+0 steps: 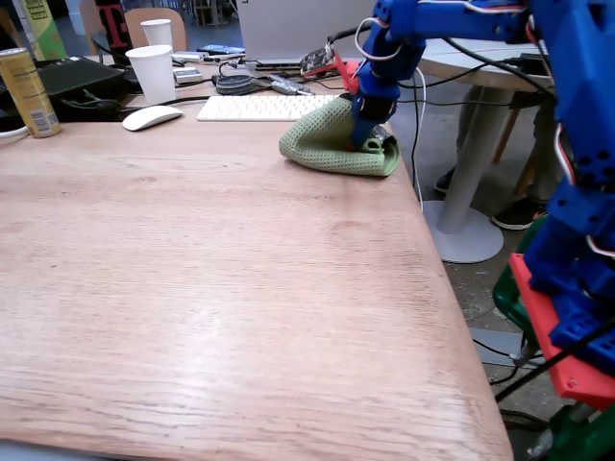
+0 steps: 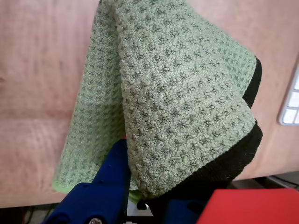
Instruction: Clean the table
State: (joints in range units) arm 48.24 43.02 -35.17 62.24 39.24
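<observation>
Seen from the fixed view, the blue arm point(image 1: 423, 24) reaches in from the upper right and bends steeply down, its gripper point(image 1: 370, 139) pointing at the worktop point(image 1: 221, 288) and clamped on a green cloth point(image 1: 332, 144). The cloth lies bunched against the worktop's far right edge, just in front of a white keyboard point(image 1: 259, 106). Left of the keyboard sit a white mouse point(image 1: 151, 117), a white paper cup point(image 1: 154, 72) and, further left, a yellow can point(image 1: 27, 91). Beyond the cloth to the right stands a white round pedestal table point(image 1: 476, 144). The light oak worktop fills most of the view, bare in front of the cloth.

Up close in the wrist view, the green cloth point(image 2: 173, 93) drapes over the gripper, its waffle weave hanging down across the worktop point(image 2: 37, 84). One blue finger point(image 2: 112, 172) shows beneath the cloth, pressed into its folds; the other is hidden. A corner of the keyboard point(image 2: 292, 102) peeks in right of the cloth.
</observation>
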